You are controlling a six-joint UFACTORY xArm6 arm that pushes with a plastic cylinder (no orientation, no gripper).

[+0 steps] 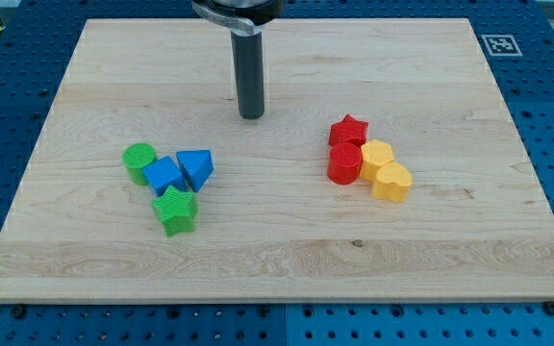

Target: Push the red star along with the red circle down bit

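Observation:
The red star (349, 130) sits right of the board's middle, touching the red circle (344, 164) just below it. My tip (251, 115) rests on the board up and to the left of the red star, well apart from both red blocks. A yellow hexagon-like block (377, 154) touches the red circle's right side, and a yellow heart touches the hexagon.
At the left a green circle (139, 161), a blue cube (164, 175), a blue triangle (196, 167) and a green star (175, 210) cluster together. The wooden board (277, 259) lies on a blue perforated table. A marker tag (499, 44) is at the top right.

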